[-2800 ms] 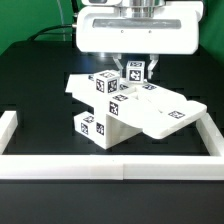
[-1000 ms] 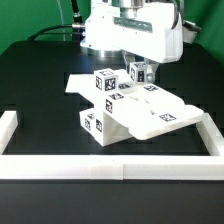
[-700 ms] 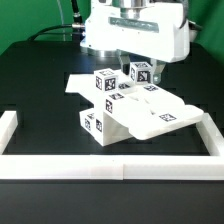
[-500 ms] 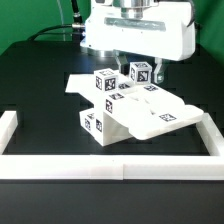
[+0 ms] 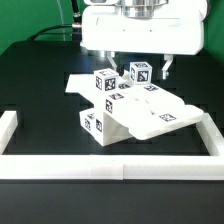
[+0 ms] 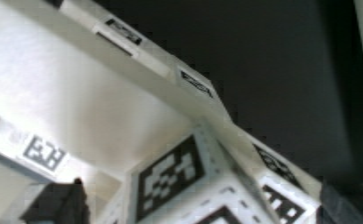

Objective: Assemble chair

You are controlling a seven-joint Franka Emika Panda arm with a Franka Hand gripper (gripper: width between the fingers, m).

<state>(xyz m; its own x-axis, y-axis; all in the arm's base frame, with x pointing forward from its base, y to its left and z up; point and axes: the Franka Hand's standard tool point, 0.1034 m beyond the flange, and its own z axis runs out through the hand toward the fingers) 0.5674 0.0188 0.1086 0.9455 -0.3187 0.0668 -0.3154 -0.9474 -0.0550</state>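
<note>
I see the chair (image 5: 135, 108) sitting partly built near the middle of the black tabletop (image 5: 40, 85), its flat panel tilted down toward 4 o'clock and its chunky tagged blocks stacked at the 9 o'clock side. My gripper (image 5: 140, 66) hangs just above the upper tagged block, fingers spread wide and pinching nothing.

I judge the pieces to be light, rigid plastic: stiff enough for a firm squeeze, but matte-smooth and likely to slide or twist if I catch them off-centre. The best hold looks to be across the flat opposite faces of a bar or block, not on the thin panel edge, which would tip the whole piece. The wrist view shows only close tagged edges (image 6: 196, 175) and a corner, too tight for me to tell which part.

The marker board (image 5: 80, 84) lies flat behind the chair toward 10 o'clock. The low white border wall (image 5: 110, 165) runs along 6 o'clock and up both sides; the panel's far corner sits just beside it at 3 o'clock, so I have little room there for sliding.
</note>
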